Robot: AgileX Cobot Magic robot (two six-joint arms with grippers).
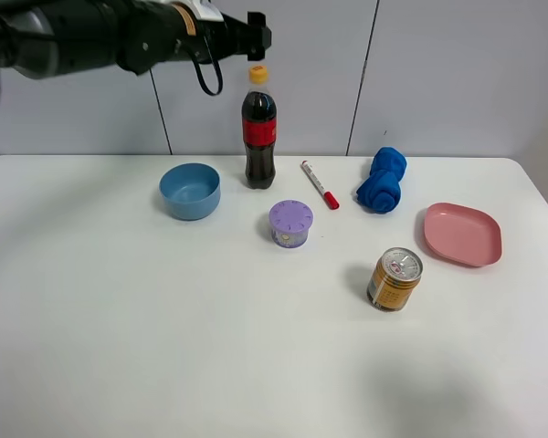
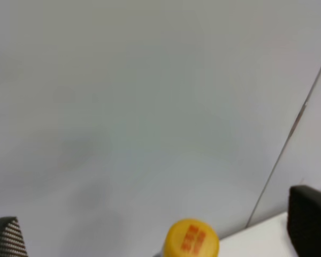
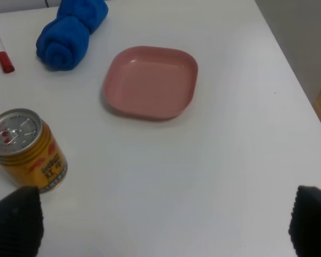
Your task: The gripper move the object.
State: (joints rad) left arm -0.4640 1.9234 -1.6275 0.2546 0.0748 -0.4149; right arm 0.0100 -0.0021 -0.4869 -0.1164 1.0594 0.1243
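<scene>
The cola bottle [image 1: 259, 137], with a red label and a yellow-orange cap, stands upright at the back of the white table [image 1: 164, 347]. My left gripper [image 1: 258, 36] hangs above and just in front of the cap, not touching it. In the left wrist view the gripper [image 2: 159, 233] is open, and the cap [image 2: 192, 238] shows low between the two fingertips [image 2: 310, 225]. My right gripper [image 3: 160, 225] is open and empty above the table's right side, near the gold can [image 3: 27, 150]. It does not show in the exterior view.
On the table are a blue bowl [image 1: 190, 190], a purple lidded cup [image 1: 290, 224], a red marker [image 1: 320, 185], a blue rolled cloth [image 1: 382, 180], a pink plate [image 1: 462, 234] and a gold drink can [image 1: 395, 279]. A white wall stands behind the table.
</scene>
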